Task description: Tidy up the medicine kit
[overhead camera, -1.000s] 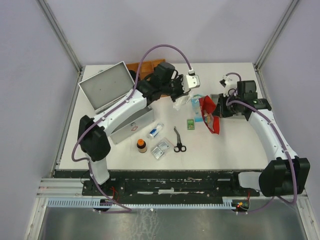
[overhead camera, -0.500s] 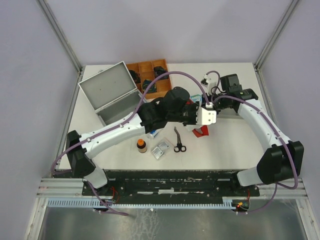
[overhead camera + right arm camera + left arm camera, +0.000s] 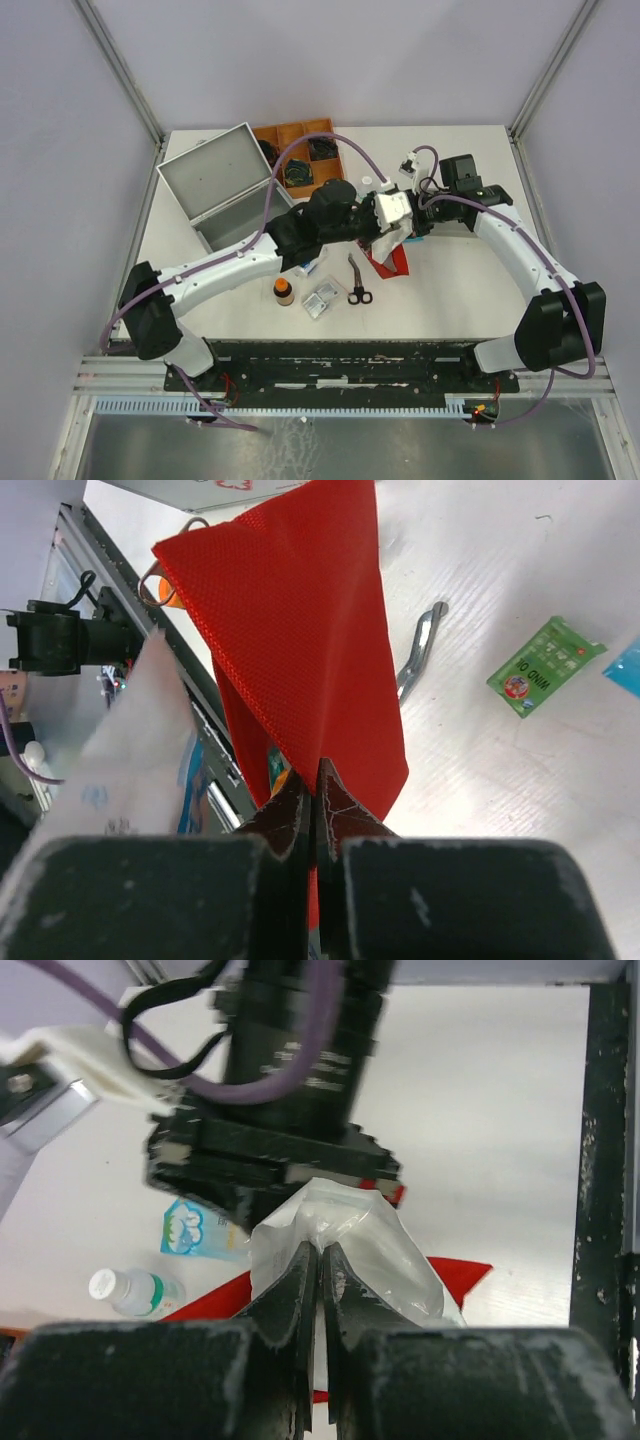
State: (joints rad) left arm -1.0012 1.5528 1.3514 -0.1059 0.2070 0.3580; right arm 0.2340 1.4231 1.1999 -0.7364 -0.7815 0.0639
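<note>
**Opposed pinch, 4 o'clock of silver-grey aluminium medicine kit [image 3: 215, 175].**
My left gripper [image 3: 318, 1260] nips clear plastic packet [image 3: 375, 1245], right gripper [image 3: 313, 780] clamps red fabric pouch [image 3: 300, 630]; pulling could tear film.

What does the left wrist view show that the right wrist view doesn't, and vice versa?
Left wrist only: the left tool shut on a clear crinkled plastic bag, a small white-capped clear bottle, a light-blue paper sachet. Right wrist only: the right tool shut on a red woven fabric pouch, a flat green sachet, a slim silver metal instrument. Both: the red pouch; a pale sheet in the right wrist view may be that bag.
</note>
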